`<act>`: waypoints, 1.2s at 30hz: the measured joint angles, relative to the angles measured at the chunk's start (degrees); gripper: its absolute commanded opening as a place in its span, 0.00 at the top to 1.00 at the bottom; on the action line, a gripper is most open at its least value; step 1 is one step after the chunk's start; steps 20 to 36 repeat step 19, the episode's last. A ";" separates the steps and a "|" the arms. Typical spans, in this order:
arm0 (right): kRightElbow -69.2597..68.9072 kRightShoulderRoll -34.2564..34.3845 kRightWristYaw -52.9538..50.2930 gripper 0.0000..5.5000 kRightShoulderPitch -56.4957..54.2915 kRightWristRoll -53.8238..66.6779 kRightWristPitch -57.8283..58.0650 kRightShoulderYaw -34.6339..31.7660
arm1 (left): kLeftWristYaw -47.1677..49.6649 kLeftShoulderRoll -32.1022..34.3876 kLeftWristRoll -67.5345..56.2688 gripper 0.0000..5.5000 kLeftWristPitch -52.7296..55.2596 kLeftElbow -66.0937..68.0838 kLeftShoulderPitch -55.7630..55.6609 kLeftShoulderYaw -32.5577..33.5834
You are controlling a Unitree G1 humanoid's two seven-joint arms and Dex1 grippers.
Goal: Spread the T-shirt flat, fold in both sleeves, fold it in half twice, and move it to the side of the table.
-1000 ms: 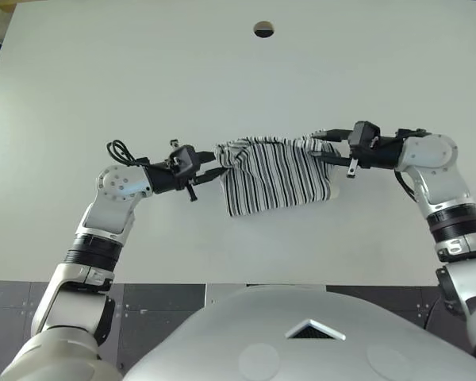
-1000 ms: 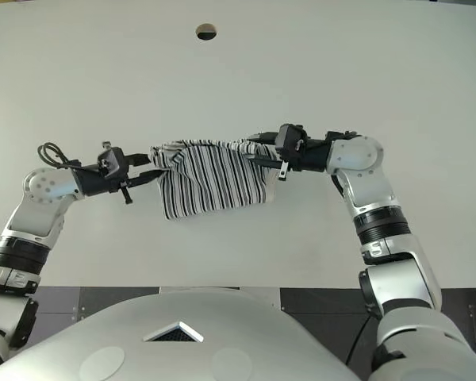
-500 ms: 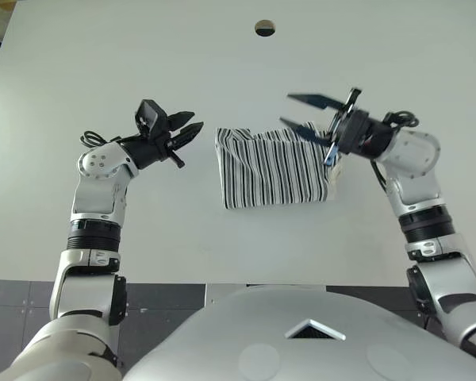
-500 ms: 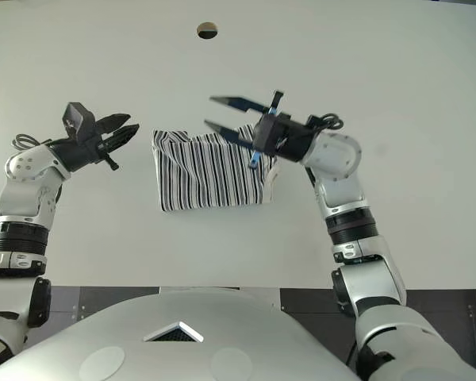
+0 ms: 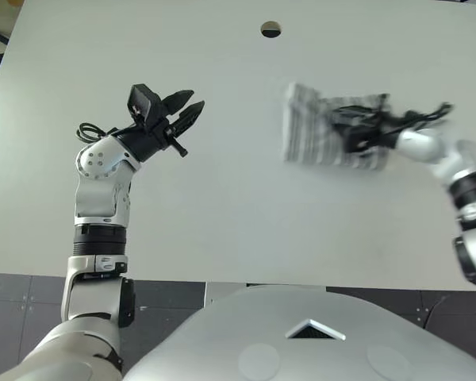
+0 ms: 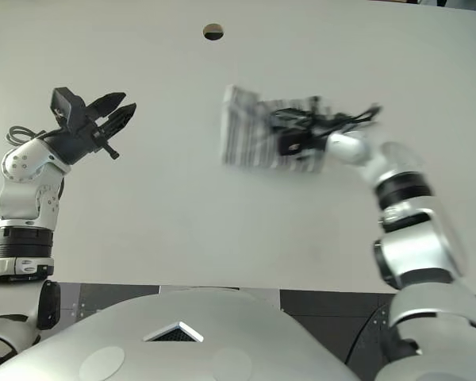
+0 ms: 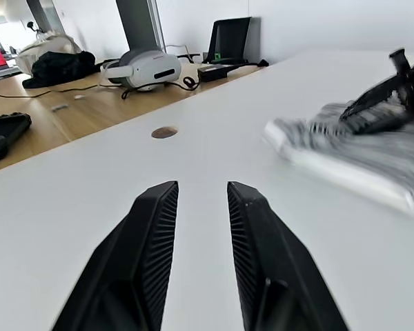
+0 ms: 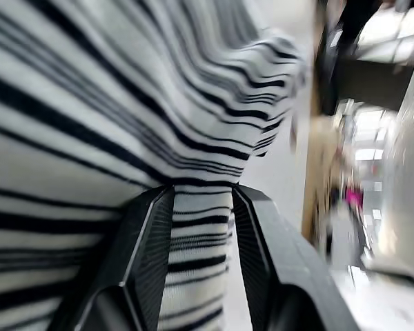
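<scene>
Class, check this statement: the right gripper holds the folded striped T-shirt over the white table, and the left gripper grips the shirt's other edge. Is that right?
Not quite. The left gripper grips nothing: it is open, raised and well apart from the T-shirt, as the left eye view shows. The right gripper indeed holds the folded striped T-shirt over the white table.

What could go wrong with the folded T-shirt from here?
1. Only the right gripper holds the T-shirt, toward one side, so the folds might slip open.
2. The left gripper hangs well apart, jaws open, too far to steady it.
</scene>
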 measured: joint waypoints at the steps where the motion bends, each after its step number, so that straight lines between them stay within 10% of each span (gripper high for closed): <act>1: 4.07 -5.67 -0.56 0.72 -0.39 -2.32 1.78 0.89 | 0.76 -0.48 -0.23 0.76 0.04 -0.71 0.09 0.51; 4: 15.45 -16.36 -0.17 0.72 1.37 -8.24 7.86 3.60 | 3.46 -1.74 -0.42 0.76 0.16 -2.35 0.49 2.14; 12: 20.88 -13.01 -10.12 0.72 -0.96 -7.75 13.59 1.34 | 5.21 -3.25 3.51 0.76 -2.70 -1.91 0.03 1.00; 19: -10.58 -14.28 -29.79 0.72 -5.32 -7.20 23.20 -12.06 | 22.16 -9.05 7.93 0.76 -10.44 -4.79 -0.37 5.82; 36: -10.58 -14.28 -29.79 0.72 -5.32 -7.20 23.20 -12.06 | 22.16 -9.05 7.93 0.76 -10.44 -4.79 -0.37 5.82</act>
